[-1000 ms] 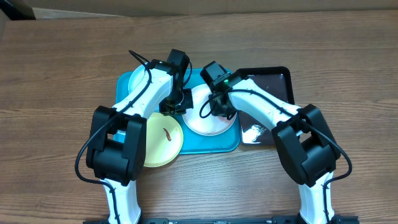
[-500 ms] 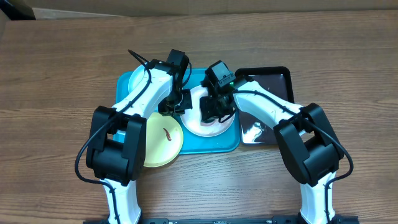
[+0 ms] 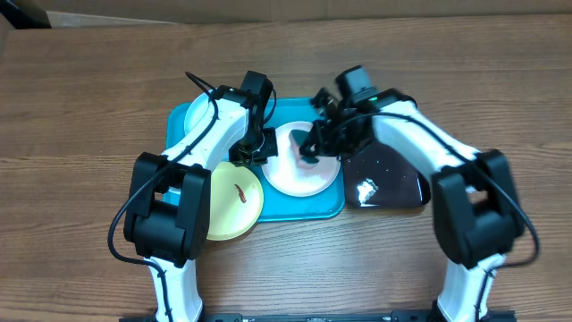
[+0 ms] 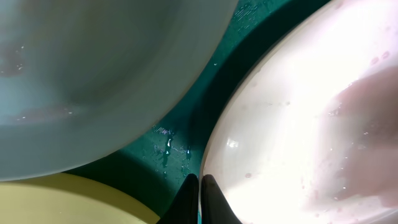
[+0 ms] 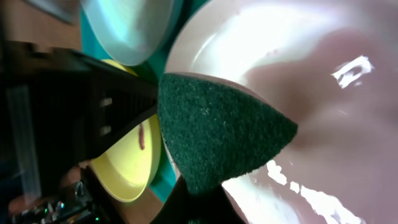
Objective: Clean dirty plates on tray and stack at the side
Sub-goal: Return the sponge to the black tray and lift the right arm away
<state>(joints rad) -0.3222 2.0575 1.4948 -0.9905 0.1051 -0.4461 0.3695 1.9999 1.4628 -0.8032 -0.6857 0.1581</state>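
Three plates on tray (image 3: 308, 208): white plate (image 3: 304, 176) right half, cyan plate (image 3: 191, 114) back-left corner, yellow-green plate (image 3: 234, 204) overhanging front-left edge. Left gripper (image 4: 200, 190) pinched closed at white plate's left rim; right gripper (image 5: 189, 202) clamps green scouring pad (image 5: 217, 134) lifted above it.

Both arms reach from the near edge and bend inward, wrists close together mid-scene. Left arm (image 3: 201, 143): wrist pitched down, left hand (image 4: 200, 186) shut, fingertips together. Right arm (image 3: 420, 148): comes in from the right, elbow out, right hand (image 3: 310, 148) clamped on a green scrub pad (image 5: 217, 134).
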